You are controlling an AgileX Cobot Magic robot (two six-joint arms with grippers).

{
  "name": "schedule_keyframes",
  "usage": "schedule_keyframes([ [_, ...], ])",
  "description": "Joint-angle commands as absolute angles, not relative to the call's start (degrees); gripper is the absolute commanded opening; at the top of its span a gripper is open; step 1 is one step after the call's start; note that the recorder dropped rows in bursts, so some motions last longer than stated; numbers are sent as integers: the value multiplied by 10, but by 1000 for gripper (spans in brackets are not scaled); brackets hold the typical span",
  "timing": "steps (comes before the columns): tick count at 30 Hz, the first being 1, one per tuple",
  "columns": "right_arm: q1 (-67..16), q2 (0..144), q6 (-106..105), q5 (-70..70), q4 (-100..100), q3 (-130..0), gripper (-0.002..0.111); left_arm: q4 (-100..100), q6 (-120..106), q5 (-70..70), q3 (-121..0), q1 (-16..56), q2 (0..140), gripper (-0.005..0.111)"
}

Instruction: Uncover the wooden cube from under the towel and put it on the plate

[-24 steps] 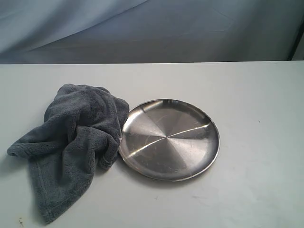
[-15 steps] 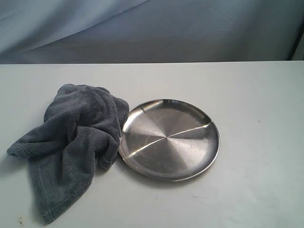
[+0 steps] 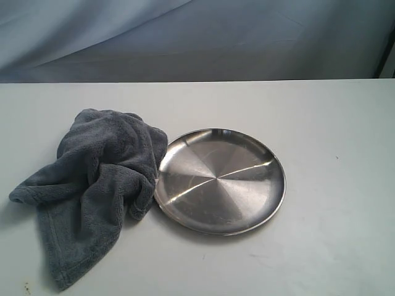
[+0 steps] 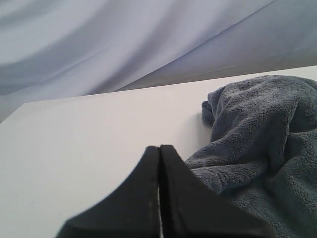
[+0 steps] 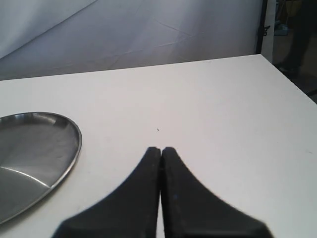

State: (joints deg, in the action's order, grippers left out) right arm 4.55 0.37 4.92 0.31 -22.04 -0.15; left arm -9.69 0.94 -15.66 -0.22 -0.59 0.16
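The wooden cube cannot be seen in any view. In the exterior view the towel (image 3: 99, 185) lies crumpled in a mound on the white table (image 3: 333, 123), its edge touching the plate (image 3: 219, 182). In the left wrist view the left gripper (image 4: 159, 148) has its fingers pressed together on nothing, with the towel just beside them. In the right wrist view the right gripper (image 5: 161, 148) is likewise closed and holds nothing, near the plate's rim.
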Motion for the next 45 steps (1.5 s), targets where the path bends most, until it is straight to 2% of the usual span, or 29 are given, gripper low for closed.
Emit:
schedule_keyframes([
  [1, 45, 0, 51, 10, -223, 0, 3, -95, 12, -148, 0, -7, 0, 0],
  [19, 45, 0, 51, 10, -223, 0, 3, -160, 13, -138, 0, -7, 0, 0],
  [25, 45, 0, 51, 10, -223, 0, 3, 17, 46, -42, 0, -7, 0, 0],
  [37, 45, 0, 51, 10, -223, 0, 3, 63, 56, 59, 0, -7, 0, 0],
  [40, 45, 0, 51, 10, -223, 0, 3, 100, 74, 52, -8, -7, 0, 0],
  [45, 45, 0, 51, 10, -223, 0, 3, 86, 66, -47, -106, -7, 0, 0],
])
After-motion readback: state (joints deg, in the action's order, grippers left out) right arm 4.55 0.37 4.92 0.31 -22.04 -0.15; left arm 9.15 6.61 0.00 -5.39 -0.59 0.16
